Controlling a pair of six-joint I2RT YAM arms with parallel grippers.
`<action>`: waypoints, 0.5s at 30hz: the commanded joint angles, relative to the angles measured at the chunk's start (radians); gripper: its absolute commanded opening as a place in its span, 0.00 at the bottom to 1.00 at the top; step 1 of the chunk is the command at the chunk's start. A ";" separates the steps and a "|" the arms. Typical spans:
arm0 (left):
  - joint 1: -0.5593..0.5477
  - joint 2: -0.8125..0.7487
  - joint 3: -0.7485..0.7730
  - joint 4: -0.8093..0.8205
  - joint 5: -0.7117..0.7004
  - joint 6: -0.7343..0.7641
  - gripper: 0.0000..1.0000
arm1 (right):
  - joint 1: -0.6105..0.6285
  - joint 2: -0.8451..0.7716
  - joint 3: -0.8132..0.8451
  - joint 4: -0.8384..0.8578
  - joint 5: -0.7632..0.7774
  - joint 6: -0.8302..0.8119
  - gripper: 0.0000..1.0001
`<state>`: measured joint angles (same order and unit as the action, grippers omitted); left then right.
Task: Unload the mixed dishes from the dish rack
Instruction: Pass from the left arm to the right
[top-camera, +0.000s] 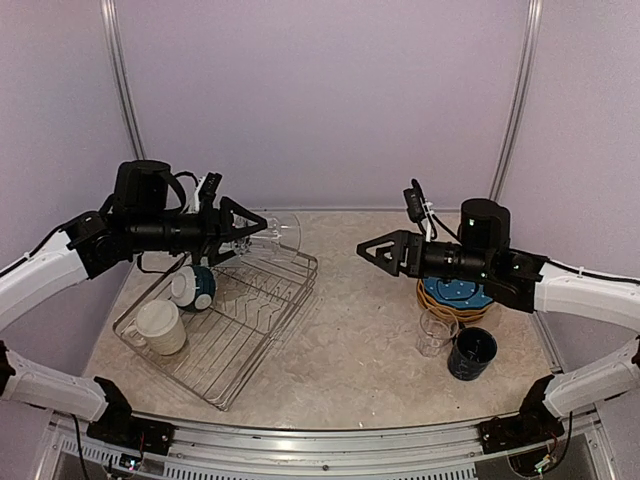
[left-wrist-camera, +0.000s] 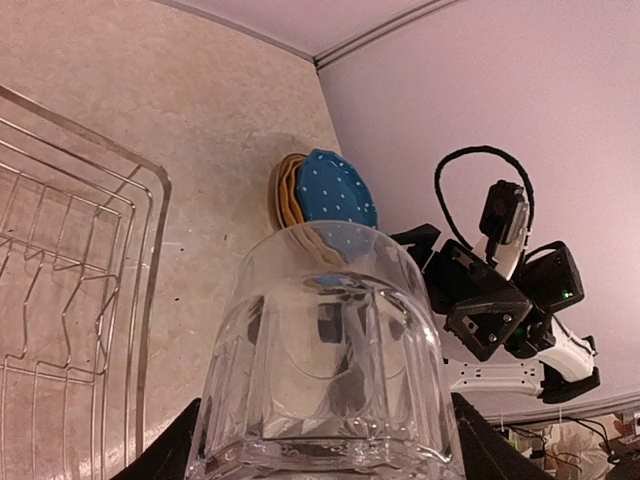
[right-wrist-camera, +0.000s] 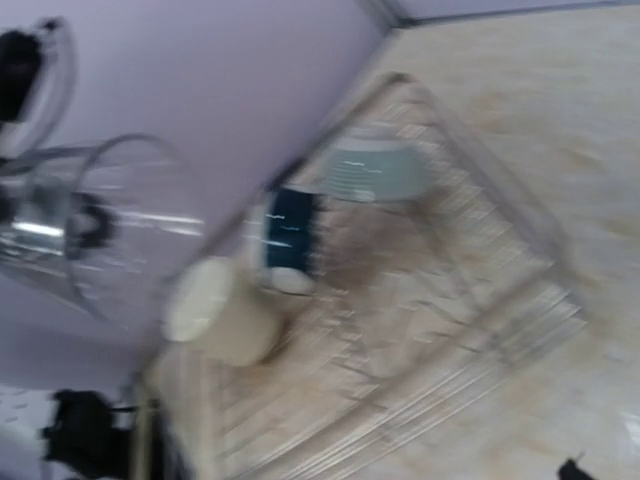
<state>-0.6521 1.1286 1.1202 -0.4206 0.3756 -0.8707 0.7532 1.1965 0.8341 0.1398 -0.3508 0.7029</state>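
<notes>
The left gripper (top-camera: 252, 231) is pinching a glass (top-camera: 281, 232) by its base, its fingers (left-wrist-camera: 168, 452) pressing on either side of the thick bottom. It is holding the glass in the air on its side, mouth pointing toward the right edge of the desk (top-camera: 350, 350), above the far end of the rack (top-camera: 240, 335). The rack is sitting on the left half of the desk, turned at an angle, one corner pointing toward the near edge. A cream mug (top-camera: 160, 325) is standing in its near-left part. Just behind the mug, toward the far-left corner, the bowls (top-camera: 194, 287) are resting inside the rack, one teal and one paler. The rack's prongs are standing bare in the middle. The right gripper (top-camera: 363, 249) is hovering over the middle of the desk, aiming at the rack and touching nothing. Its jaws are spread wide open. Near the right edge a blue dotted plate is lying on top of yellow ones, and these plates (top-camera: 456, 294) are partly hidden beneath the right arm. Just in front of them, toward the near edge, a second glass (top-camera: 436, 333) is standing upright with a navy mug (top-camera: 472, 353) just beside it.
</notes>
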 joint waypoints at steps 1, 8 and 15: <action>-0.033 0.071 -0.042 0.329 0.138 -0.072 0.41 | 0.028 0.039 -0.041 0.277 -0.153 0.104 0.99; -0.091 0.190 -0.063 0.565 0.225 -0.166 0.41 | 0.070 0.084 -0.030 0.391 -0.172 0.116 0.94; -0.107 0.295 -0.057 0.697 0.286 -0.223 0.40 | 0.080 0.133 -0.054 0.568 -0.195 0.192 0.72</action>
<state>-0.7536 1.3861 1.0603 0.1169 0.5957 -1.0477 0.8204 1.2972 0.8047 0.5598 -0.5179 0.8364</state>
